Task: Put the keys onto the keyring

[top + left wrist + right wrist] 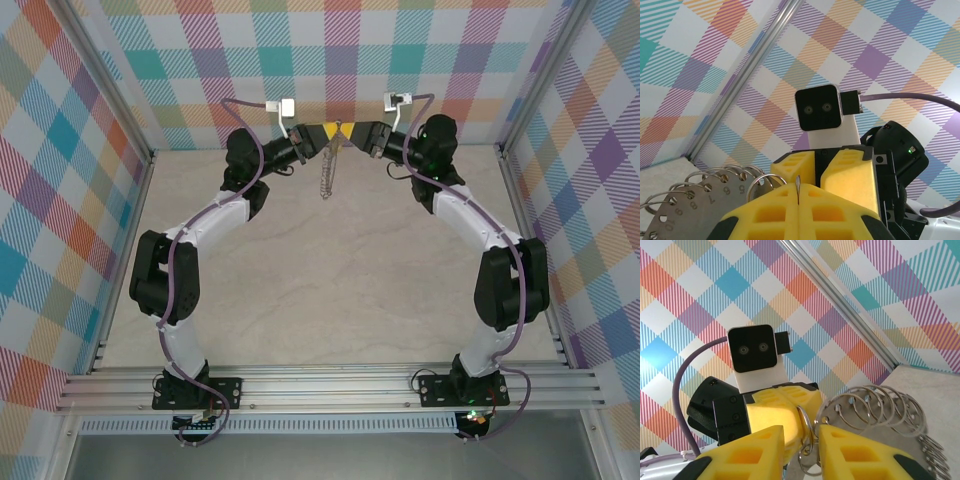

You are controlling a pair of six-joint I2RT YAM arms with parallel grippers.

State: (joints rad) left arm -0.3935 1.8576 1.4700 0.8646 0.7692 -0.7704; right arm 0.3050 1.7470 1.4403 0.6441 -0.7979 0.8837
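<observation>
Grey metal keyring point(325, 172) hangs above the desk's point(330, 290) far edge, where I see my left jaws pressed shut on its wire. My right jaws stand slightly parted around one silvery loop point(807, 427), not pinching it.

The keyring point(325, 172) is silver-grey, with shiny silvery loops point(875, 402) and dull grey plates point(690, 210) that carry dark numbers. Beside the keyring, the left gripper point(322, 135) and the right gripper point(352, 132) have bright yellow fingers on black bodies. Below the keyring, the table point(330, 290) is pale beige with faint marble veins. Behind the keyring, the walls point(340, 50) show hatched checks of teal, orange, purple and yellow on white. The arms point(470, 215) are black and white, with purple cables point(905, 96).
</observation>
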